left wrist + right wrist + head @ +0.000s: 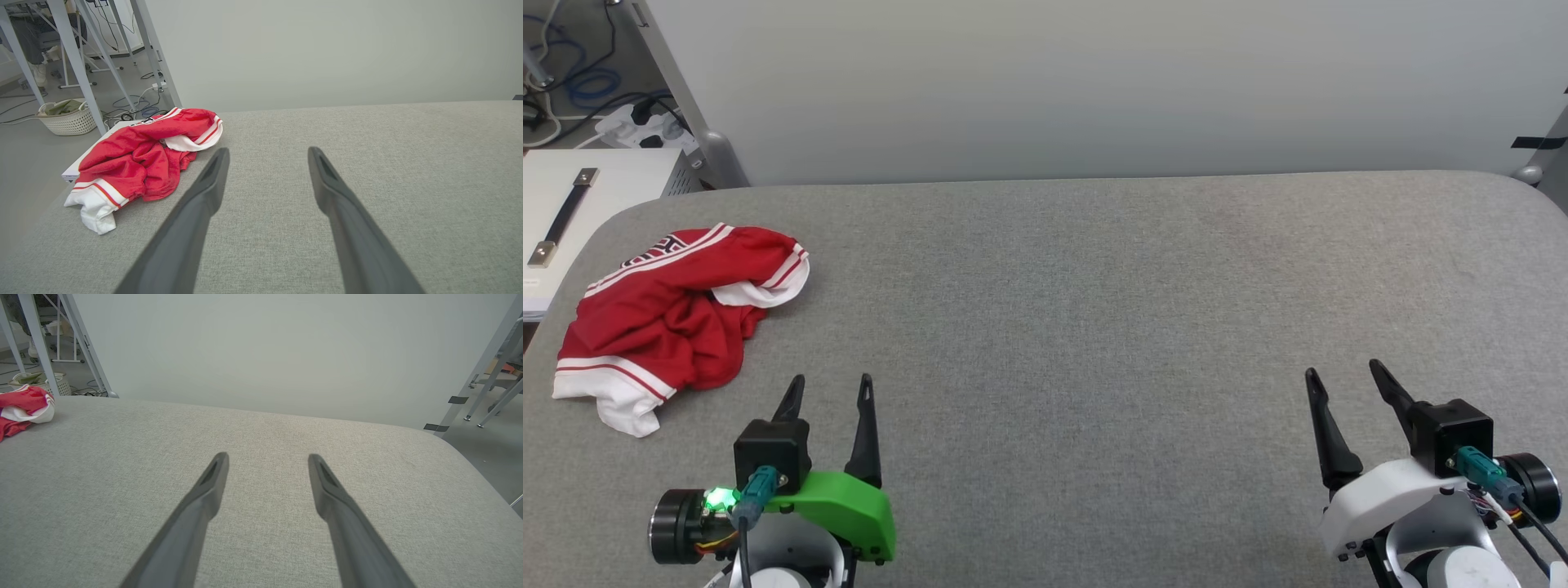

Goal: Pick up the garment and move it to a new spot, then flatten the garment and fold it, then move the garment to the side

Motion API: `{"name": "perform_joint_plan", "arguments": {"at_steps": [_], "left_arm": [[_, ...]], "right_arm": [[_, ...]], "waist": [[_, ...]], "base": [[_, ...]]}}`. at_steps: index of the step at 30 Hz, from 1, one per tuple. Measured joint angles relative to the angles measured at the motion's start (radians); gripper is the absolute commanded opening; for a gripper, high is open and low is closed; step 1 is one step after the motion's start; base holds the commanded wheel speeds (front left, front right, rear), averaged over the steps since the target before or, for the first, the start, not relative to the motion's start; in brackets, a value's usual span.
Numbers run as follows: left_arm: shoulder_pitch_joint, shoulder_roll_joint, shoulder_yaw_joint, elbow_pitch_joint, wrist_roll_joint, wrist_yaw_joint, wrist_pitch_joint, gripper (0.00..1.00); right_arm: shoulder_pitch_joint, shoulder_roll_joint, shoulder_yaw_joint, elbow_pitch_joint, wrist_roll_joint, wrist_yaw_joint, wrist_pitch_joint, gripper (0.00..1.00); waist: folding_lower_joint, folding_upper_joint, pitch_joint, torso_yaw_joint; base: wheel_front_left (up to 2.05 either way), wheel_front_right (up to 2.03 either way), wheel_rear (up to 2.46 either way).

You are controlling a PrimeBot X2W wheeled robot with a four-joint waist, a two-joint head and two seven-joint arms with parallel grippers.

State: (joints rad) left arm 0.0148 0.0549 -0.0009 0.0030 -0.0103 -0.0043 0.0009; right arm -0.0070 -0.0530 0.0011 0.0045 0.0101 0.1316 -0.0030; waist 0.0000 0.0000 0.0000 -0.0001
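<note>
The red jersey T-shirt [670,318] is lying crumpled on the grey tabletop [1094,310], its white cuffs and striped trim showing. The left end effector [832,382] is pointing up just beside the T-shirt's near edge, fingers spread and empty. The right end effector [1342,369] is standing well apart from the T-shirt, likewise spread. A white case [572,204] is sitting just beyond the T-shirt.

I count two pincers, my left pincer [832,378] and my right pincer [1343,367], with two dark fingers [864,433] on each, four in all. One red shirt [662,318] lies ahead and to the left of my left pincer. One grey table [1054,286] lies under both. Farther left, past the shirt, I count one white box [613,180] with one black handle [564,214], one power strip [645,126] and one white basket [67,120].
</note>
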Motion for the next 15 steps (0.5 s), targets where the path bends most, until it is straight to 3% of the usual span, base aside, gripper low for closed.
{"name": "perform_joint_plan", "arguments": {"at_steps": [15], "left_arm": [[0.0, 0.0, -0.008, 0.027, -0.015, 0.0, -0.024, 1.0]], "right_arm": [[0.0, 0.0, -0.008, 0.008, 0.013, 0.0, -0.023, 1.0]], "waist": [[0.0, 0.0, -0.001, 0.0]], "base": [[0.0, 0.0, 0.0]]}}
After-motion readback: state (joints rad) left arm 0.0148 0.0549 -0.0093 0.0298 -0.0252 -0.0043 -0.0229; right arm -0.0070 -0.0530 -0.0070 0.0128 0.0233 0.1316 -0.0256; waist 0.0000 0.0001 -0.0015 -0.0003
